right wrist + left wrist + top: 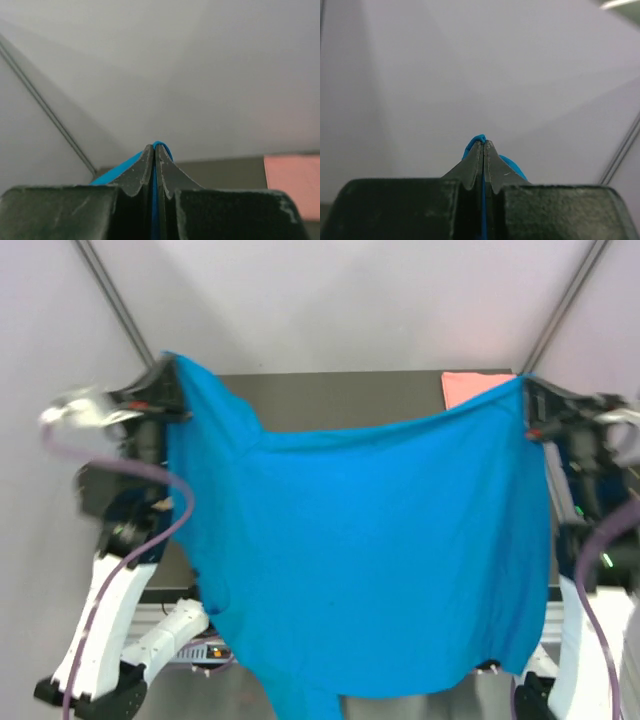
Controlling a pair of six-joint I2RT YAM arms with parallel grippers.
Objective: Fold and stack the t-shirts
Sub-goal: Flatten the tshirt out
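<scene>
Overhead, the blue shirt (360, 560) hangs spread between the left gripper (172, 380) at ten o'clock and right gripper (527, 400) at two; wrist views also show fingers (472, 167) pinching its edge.

Two t-shirts are showing: one blue t-shirt (370, 560), hanging spread wide, and one pink t-shirt (468, 388), lying at one o'clock on the single worktop (330, 400). Two arms are standing here, the left arm (105, 610) and the right arm (578, 635), each carrying one end effector: the left end effector (483, 146) and the right end effector (152, 149).
</scene>
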